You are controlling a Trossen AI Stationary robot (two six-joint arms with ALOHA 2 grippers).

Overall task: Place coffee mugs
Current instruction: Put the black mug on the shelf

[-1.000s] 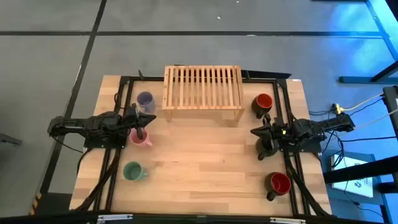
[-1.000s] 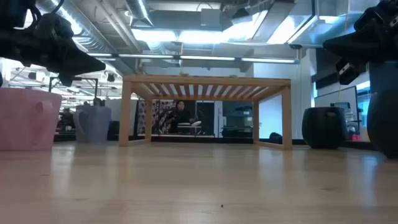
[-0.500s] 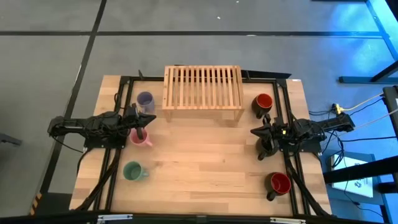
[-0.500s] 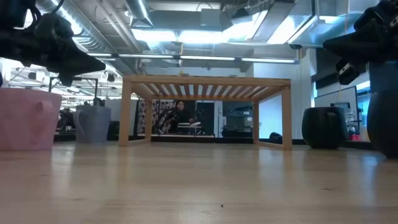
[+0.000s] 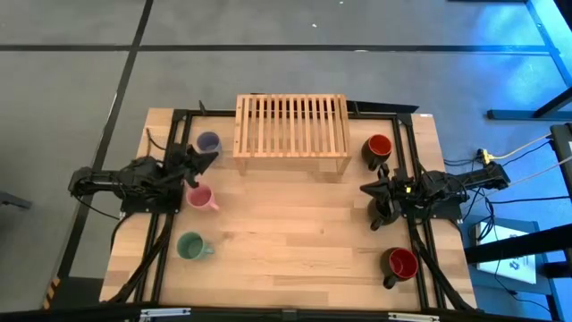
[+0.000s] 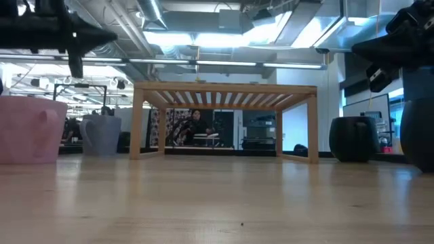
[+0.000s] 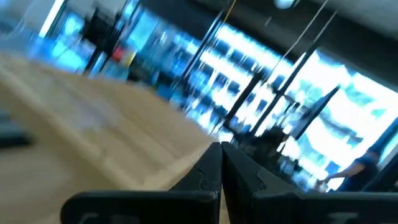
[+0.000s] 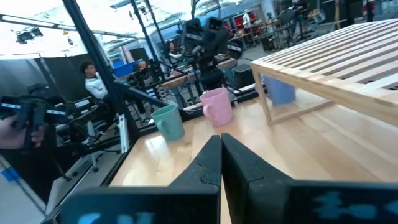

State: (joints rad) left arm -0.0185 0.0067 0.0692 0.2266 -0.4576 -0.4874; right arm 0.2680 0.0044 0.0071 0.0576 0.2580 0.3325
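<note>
Coffee mugs: pink (image 5: 201,198), green (image 5: 190,246), lavender (image 5: 208,143), two red-inside (image 5: 379,147).

On the pale wooden table (image 5: 286,233) with its light slatted rack (image 5: 291,125) stand a pink mug (image 5: 200,198), a green mug (image 5: 191,246), a lavender mug (image 5: 208,143), and two dark mugs with red insides (image 5: 378,148), between black arms.

A light wooden table (image 5: 286,241) is seen. On it are set a slatted wooden rack (image 5: 291,125) at the far edge, plus six mugs along both side edges.
</note>
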